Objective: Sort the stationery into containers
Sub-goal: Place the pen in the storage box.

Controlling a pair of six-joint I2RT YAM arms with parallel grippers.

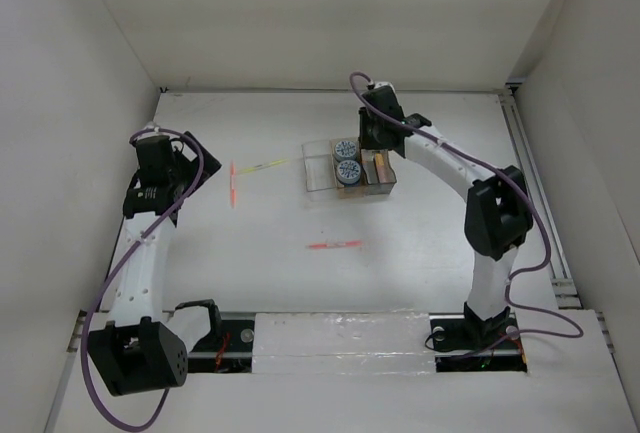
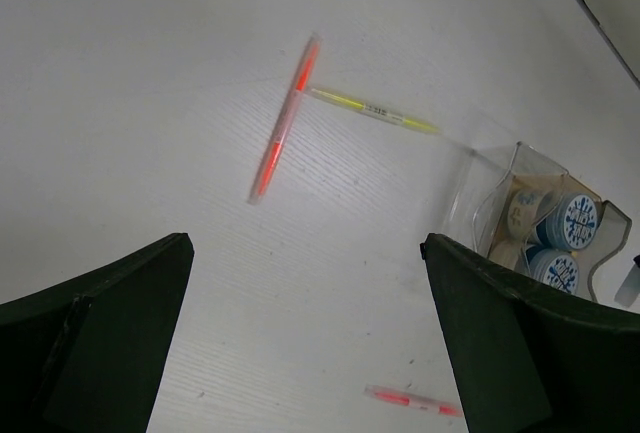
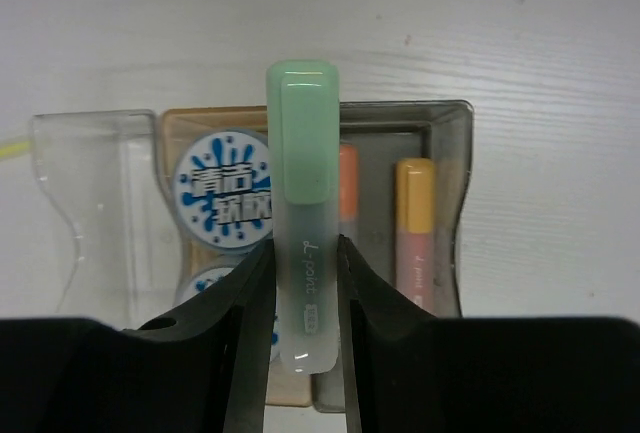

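From above, the right gripper [image 1: 372,139] hangs at the far edge of the row of bins [image 1: 318,189]. The left gripper [image 1: 193,165] stands well off to the other side. An orange pen [image 1: 233,185] lies just ahead of the left gripper's fingers, and a yellow-green pen [image 1: 263,165] lies beyond it, towards the bins. A red pen [image 1: 335,245] lies on the table [image 1: 420,253] between the two arms, nearer the bases.

In the left wrist view the left gripper [image 2: 305,253] is spread wide and holds nothing. The orange pen [image 2: 285,123] lies straight ahead of the fingers, its long axis nearly in line with their reach. The yellow-green pen [image 2: 372,110] crosses its far end. The red pen [image 2: 415,400] lies close under the right-hand finger.

In the right wrist view the right gripper [image 3: 303,253] is clamped on a green marker [image 3: 302,133], held by its clear lower barrel. The marker's long axis points straight out from the fingers. It hangs over the wall between the amber bin [image 3: 175,123], which holds two blue-white rolls [image 3: 225,193], and the grey bin [image 3: 455,153]. That bin holds an orange marker [image 3: 347,193] and a pink-bodied one, both parallel to the held marker. The clear bin [image 3: 90,203] lies further left. The marker probably belongs in the grey bin, just right of the fingers, so a small shift that way should come before release.
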